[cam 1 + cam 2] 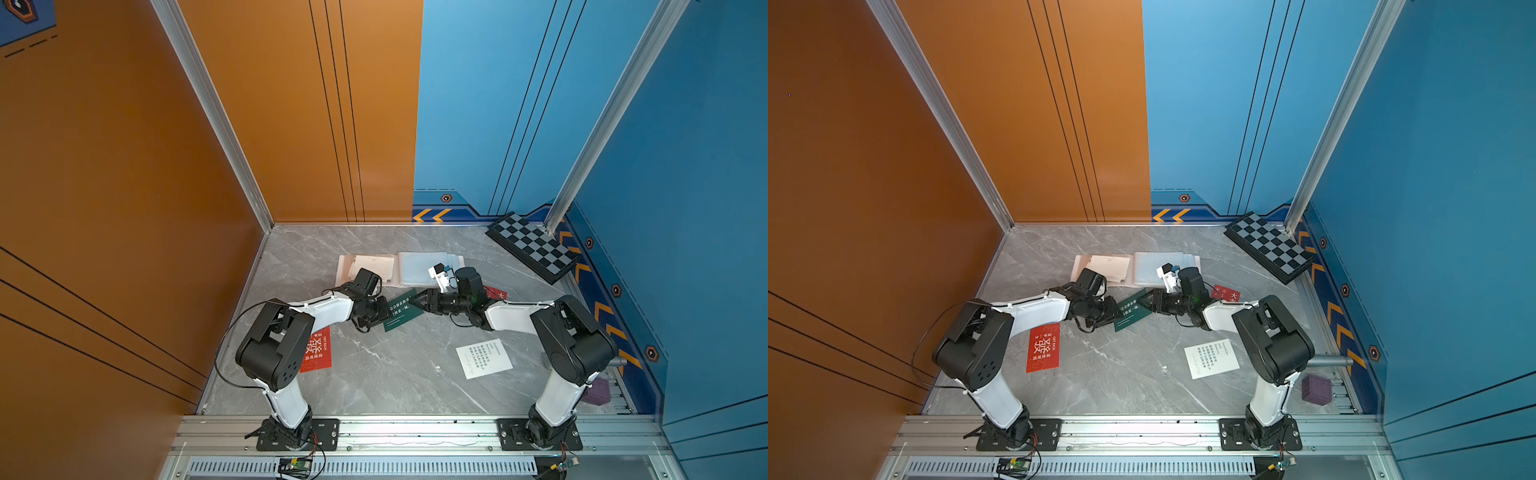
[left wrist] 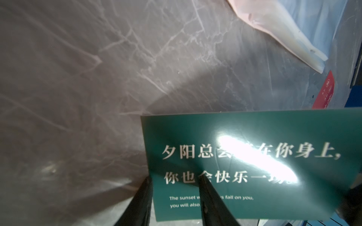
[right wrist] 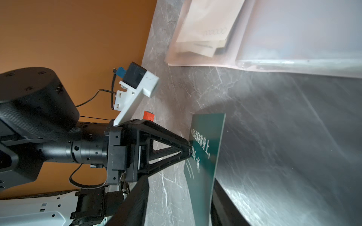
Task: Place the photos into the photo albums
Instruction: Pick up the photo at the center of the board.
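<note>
Left gripper [image 2: 174,177] pinching dark green glossy card [image 1: 401,311] by edge near corner, lifted off grey marble surface [image 1: 374,365], near open pink-white sleeved album [image 1: 415,266]. Right gripper [image 1: 417,300] jaws apart, straddling opposite end. Card likely light, slick, bendy: take edges, gently.

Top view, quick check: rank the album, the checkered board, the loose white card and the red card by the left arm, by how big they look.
1. photo album, lying open.
2. checkered board.
3. white card and red card: look alike; the left arm covers part of the red one, so no ranking between them.
</note>
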Robot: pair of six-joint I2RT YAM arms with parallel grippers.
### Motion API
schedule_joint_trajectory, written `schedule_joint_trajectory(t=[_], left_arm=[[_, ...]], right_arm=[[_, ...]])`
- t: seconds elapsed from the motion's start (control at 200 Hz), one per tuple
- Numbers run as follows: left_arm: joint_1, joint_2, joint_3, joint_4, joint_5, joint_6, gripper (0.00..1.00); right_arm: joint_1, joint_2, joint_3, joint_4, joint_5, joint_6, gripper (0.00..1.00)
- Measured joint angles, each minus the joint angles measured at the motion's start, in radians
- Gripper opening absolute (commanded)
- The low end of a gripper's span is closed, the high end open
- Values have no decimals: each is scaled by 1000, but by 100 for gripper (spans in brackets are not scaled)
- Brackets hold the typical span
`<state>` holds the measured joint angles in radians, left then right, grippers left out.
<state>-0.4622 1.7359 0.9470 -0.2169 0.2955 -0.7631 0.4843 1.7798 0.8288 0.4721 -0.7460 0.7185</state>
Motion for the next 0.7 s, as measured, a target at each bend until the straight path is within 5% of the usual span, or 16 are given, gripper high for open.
schedule_joint_trajectory(t=[0.5, 0.701], left_arm=[[0, 0, 0, 0, 0, 11, 42], [0, 0, 7, -14, 0, 27, 42]], right_arm=[[0, 0, 15, -88, 40, -70, 0], [-2, 0, 15, -90, 51, -69, 0]])
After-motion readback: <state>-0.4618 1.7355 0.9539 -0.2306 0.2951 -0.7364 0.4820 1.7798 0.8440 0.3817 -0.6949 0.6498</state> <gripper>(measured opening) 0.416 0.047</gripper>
